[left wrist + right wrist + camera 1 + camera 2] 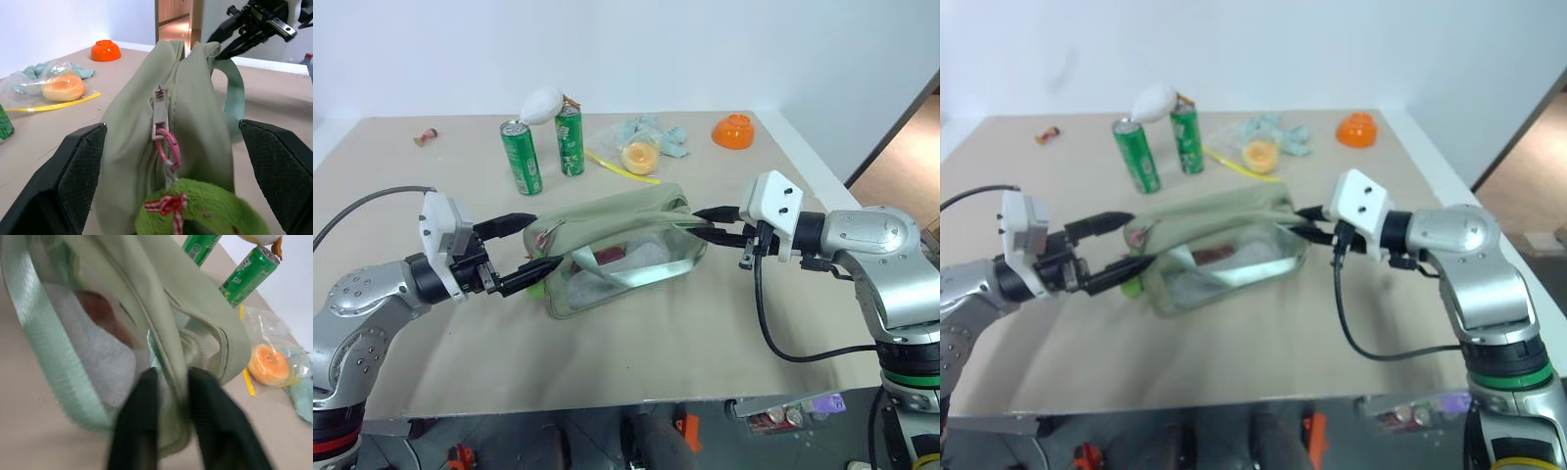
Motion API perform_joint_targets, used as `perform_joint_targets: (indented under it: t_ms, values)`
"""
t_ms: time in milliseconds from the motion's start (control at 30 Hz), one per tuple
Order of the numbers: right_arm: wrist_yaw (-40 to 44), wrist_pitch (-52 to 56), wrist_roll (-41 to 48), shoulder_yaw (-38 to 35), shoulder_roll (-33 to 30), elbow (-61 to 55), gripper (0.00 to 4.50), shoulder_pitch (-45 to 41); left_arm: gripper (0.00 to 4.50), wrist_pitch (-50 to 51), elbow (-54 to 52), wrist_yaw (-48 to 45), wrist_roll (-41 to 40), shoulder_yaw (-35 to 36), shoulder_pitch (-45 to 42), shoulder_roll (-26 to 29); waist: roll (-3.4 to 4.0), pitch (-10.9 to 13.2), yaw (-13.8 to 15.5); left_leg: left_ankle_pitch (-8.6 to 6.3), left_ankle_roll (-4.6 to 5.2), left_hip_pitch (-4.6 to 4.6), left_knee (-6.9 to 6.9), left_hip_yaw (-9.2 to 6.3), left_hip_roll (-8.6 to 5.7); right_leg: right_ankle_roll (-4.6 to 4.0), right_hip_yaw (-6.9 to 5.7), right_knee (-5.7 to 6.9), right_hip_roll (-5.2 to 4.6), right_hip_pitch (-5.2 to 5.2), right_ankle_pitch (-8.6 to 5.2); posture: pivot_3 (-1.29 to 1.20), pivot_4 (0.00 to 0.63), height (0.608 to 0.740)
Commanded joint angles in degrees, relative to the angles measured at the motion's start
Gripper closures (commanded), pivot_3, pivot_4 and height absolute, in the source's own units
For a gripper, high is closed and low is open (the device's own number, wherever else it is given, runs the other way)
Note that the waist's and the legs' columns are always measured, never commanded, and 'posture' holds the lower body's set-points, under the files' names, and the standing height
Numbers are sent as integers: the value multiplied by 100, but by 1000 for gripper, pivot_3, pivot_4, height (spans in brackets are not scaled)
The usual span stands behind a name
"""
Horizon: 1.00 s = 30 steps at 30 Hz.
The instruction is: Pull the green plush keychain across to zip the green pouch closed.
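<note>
Green plush keychain — fuzzy lime charm with a checked red bow — hangs at the lower-left end of one sage-green zip pouch, just between the left gripper's spread fingers. Zipper runs toward the right gripper, pinching the pouch's far end. Two green cans.

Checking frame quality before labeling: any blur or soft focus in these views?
Right wrist view: motion-smeared, the end effector's fingers and the green pouch soft-edged. Left wrist view: zipper pull crisp, green plush keychain at the near edge slightly soft. Left eye view: sharp, soft shadows under the pouch on the table.
</note>
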Motion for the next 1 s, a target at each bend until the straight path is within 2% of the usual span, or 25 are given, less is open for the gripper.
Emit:
perform_joint_targets:
  t_ms: [33, 233, 433, 600, 1000]
  values:
    - [-245, -225, 82, -246, 79, 60, 2099, 77, 0, -115, -117, 8, 30, 286, 11, 92, -1, 0, 2, -1, 1, -1, -1, 0, 0, 1, -1, 0, -1, 0, -2, 0, 150, 740]
    - [-349, -563, 232, -518, 182, 581, 2099, 693, 0, -82, -334, 150, 49, 323, 154, 40, -4, 0, 14, -4, 5, -3, 1, 0, -1, 8, 0, -2, -14, 3, -6, 0, 150, 740]
    - [-466, -539, 742, -812, 585, 958, 2099, 959, 0, -57, -416, 220, 38, 327, 214, 35, -5, -1, 8, -3, 5, 1, 7, -1, -2, 12, 1, 1, -7, 5, 0, 0, 150, 740]
    - [-373, -225, 1339, -1025, 685, 1076, 2099, 729, 0, -93, -377, 163, 72, 365, 288, 69, -5, -1, 7, -3, 5, 3, 6, -2, -1, 11, 1, 2, 0, 5, 1, 0, 150, 740]
    - [73, -12, 1490, -687, 581, 1548, 2099, -197, 0, -149, -272, 42, 205, 302, 233, 50, -5, -1, 7, -4, 5, 0, 5, 1, -2, 9, 2, 0, 0, 3, -1, 0, 150, 740]
